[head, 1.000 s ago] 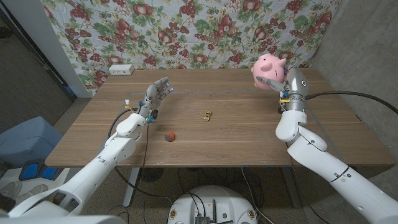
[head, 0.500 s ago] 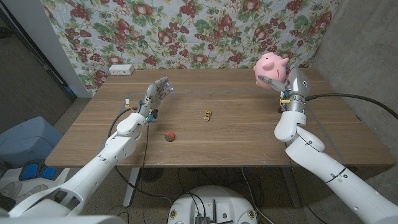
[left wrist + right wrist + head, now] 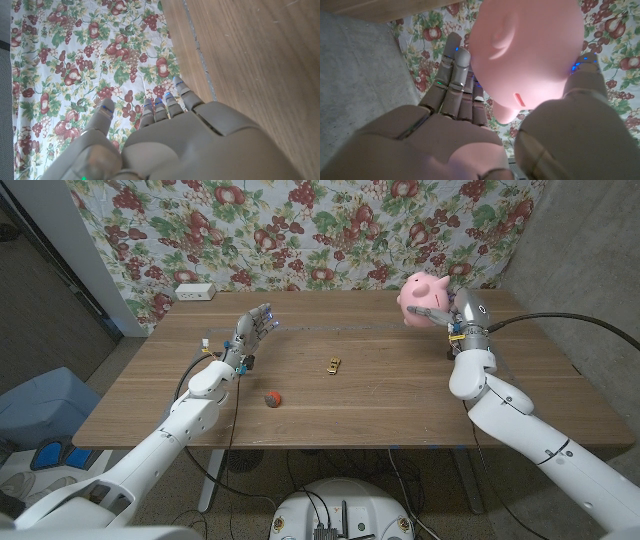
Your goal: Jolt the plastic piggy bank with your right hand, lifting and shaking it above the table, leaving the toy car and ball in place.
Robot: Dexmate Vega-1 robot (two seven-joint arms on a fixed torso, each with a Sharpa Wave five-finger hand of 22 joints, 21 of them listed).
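1. Head view: the right hand [image 3: 447, 313] holds the pink piggy bank [image 3: 421, 295] up in the air, above the far right part of the wooden desk [image 3: 380, 395].
2. The fingers [image 3: 428, 311] of that hand wrap around the lower side of the pig, and the pig does not touch the desk.
3. In the right wrist view the piggy bank [image 3: 527, 52] sits between the fingers [image 3: 455, 75] on one side and the thumb on the other, with its coin slot facing the camera.
4. The small yellow toy car [image 3: 333, 364] stands on the desk near the middle, well apart from the raised pig.
5. The red ball [image 3: 271, 398] lies on the desk, nearer the front edge than the car and a little toward the robot's left.
6. The left hand [image 3: 250, 337] is over the left part of the desk, its fingers spread and holding nothing.
7. In the left wrist view the left hand [image 3: 170, 140] reaches toward the flowered cloth [image 3: 75, 55] behind the desk, with the fingers apart.
8. A white box [image 3: 194, 292] sits at the far left corner of the desk, by the cloth.
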